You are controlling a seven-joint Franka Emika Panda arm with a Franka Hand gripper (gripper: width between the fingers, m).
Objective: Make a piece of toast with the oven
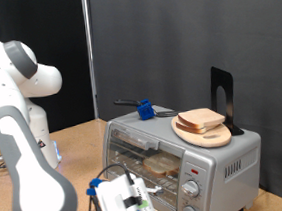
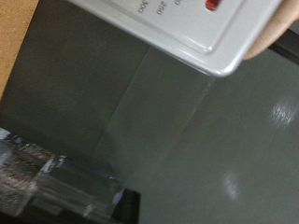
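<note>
Exterior view: The oven (image 1: 181,160) sits at lower centre-right of the frame on a wooden table (image 1: 79,142). A slice of toast (image 1: 163,164) lies on the rack behind the glass door. Two more slices rest stacked on a round plate (image 1: 202,134) on the oven's top, at right of centre. A blue tool (image 1: 142,109) lies on the oven's top, further back. The arm (image 1: 24,147) fills the left of the frame; the gripper (image 1: 125,202) sits at bottom centre, just in front of the door's lower left corner. Whether its fingers are apart or together cannot be told, and nothing shows between them.

Wrist view: A corner of the oven's control panel (image 2: 201,33) shows at upper right, with its red light (image 2: 212,5) at the top edge. A clear finger part (image 2: 37,182) shows at lower left, over a grey surface.

Procedure note: The work appears to be at the door or the knobs. Judged from this pose, any contact should be made squarely, with slow travel, so the oven does not slide and the plate on top stays put.
</note>
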